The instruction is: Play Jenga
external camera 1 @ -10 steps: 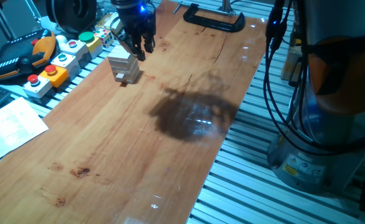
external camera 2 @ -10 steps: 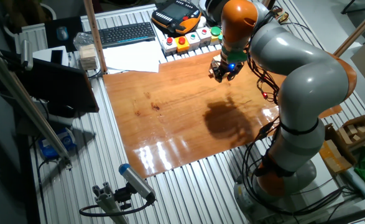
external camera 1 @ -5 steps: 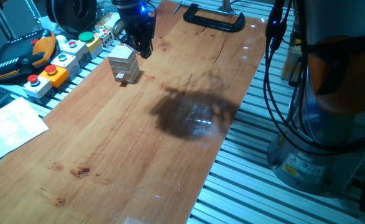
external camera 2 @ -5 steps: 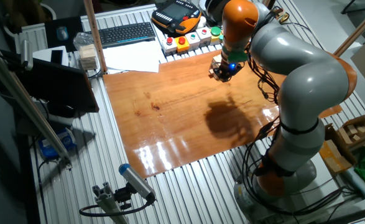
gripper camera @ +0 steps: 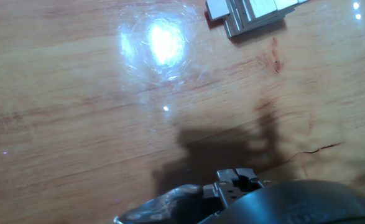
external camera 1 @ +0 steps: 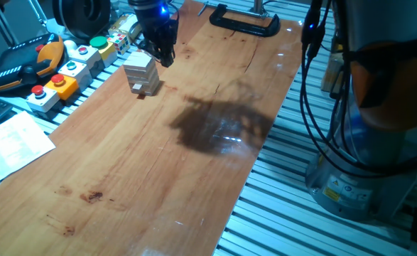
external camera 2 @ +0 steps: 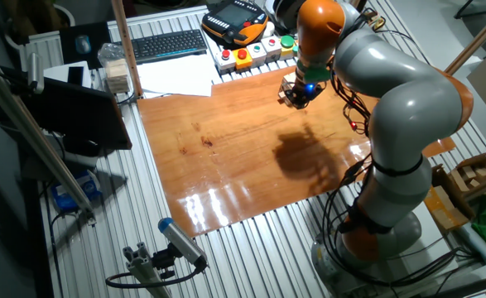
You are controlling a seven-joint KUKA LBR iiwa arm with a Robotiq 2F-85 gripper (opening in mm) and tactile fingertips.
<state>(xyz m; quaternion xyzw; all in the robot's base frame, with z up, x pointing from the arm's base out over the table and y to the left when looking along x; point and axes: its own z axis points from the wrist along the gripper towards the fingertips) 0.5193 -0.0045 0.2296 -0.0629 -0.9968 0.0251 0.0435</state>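
Beside the Jenga tower (external camera 1: pixel 140 74) on the counter (external camera 1: pixel 194 171), the pincer (external camera 1: pixel 163 57) hangs, fingers apparently closed, holding nothing.

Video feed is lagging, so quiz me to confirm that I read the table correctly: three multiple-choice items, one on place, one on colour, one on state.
1. Where on the wooden board does the block tower stand?
A. On the dark shadow mid-board
B. Near the edge by the button boxes
C. Against the black clamp

2. What colour is the light above the gripper?
A. Red
B. Green
C. Blue

3. What state is the block tower in?
A. Standing upright
B. Collapsed flat
C. Lifted off the board

Answers:
1 B, it sits beside the row of boxes.
2 C, a blue glow shows in both fixed views.
3 A, its layers are stacked on the board.
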